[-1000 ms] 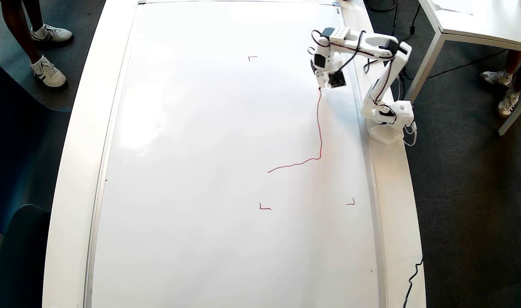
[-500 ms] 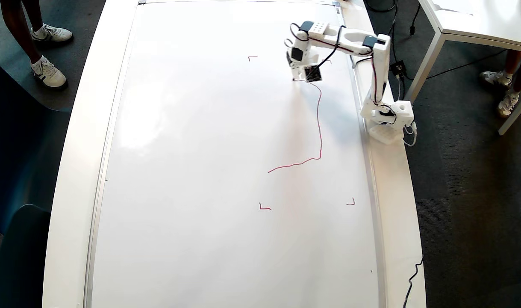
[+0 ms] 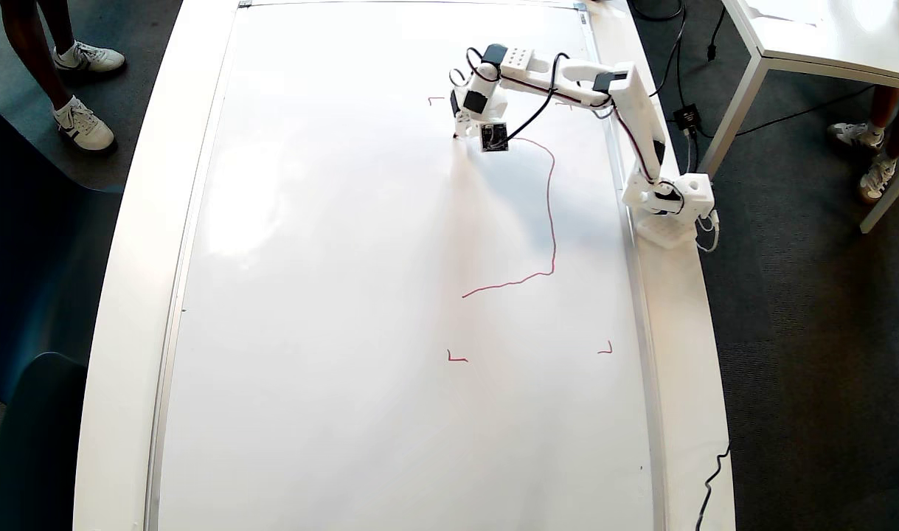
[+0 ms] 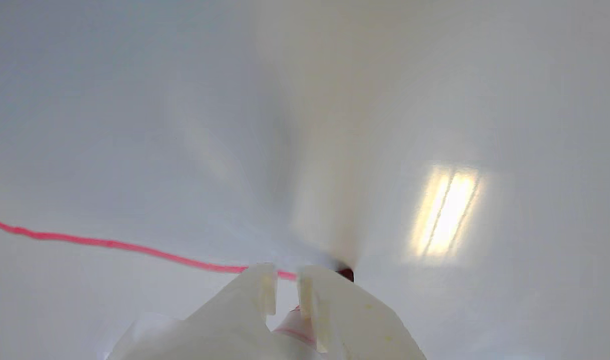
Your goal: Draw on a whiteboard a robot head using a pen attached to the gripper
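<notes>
The whiteboard (image 3: 346, 310) fills the table. A thin red line (image 3: 549, 214) runs from mid-board right, then up and left to the gripper; it is an open curve with no squares inside. In the wrist view the line (image 4: 109, 244) comes from the left and ends at the fingers. The gripper (image 3: 460, 133) is at the board's upper part, pointing down at the surface. In the wrist view the gripper (image 4: 286, 280) is shut on the pen (image 4: 295, 327), whose dark red tip (image 4: 346, 274) touches the board. The pen is hidden in the overhead view.
Tiny red corner marks (image 3: 456, 358) (image 3: 606, 350) (image 3: 436, 99) sit on the board. The arm's base (image 3: 670, 206) stands on the right table edge. A white side table (image 3: 825, 37), cables (image 3: 685, 118), people's feet (image 3: 84, 122) (image 3: 873, 173) and blue chairs (image 3: 21, 295) surround the table.
</notes>
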Controlling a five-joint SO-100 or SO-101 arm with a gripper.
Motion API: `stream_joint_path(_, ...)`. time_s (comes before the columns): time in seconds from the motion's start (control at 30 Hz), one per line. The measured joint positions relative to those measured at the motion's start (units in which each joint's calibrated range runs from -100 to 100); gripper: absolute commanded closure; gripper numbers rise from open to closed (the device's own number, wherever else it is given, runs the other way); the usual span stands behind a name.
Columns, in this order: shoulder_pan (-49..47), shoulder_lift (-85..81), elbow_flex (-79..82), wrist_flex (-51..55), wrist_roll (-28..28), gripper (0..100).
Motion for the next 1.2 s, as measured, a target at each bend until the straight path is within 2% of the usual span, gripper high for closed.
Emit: stream_joint_path(1.2,-32.50,0.17,-0.64,-0.25,-23.57,99)
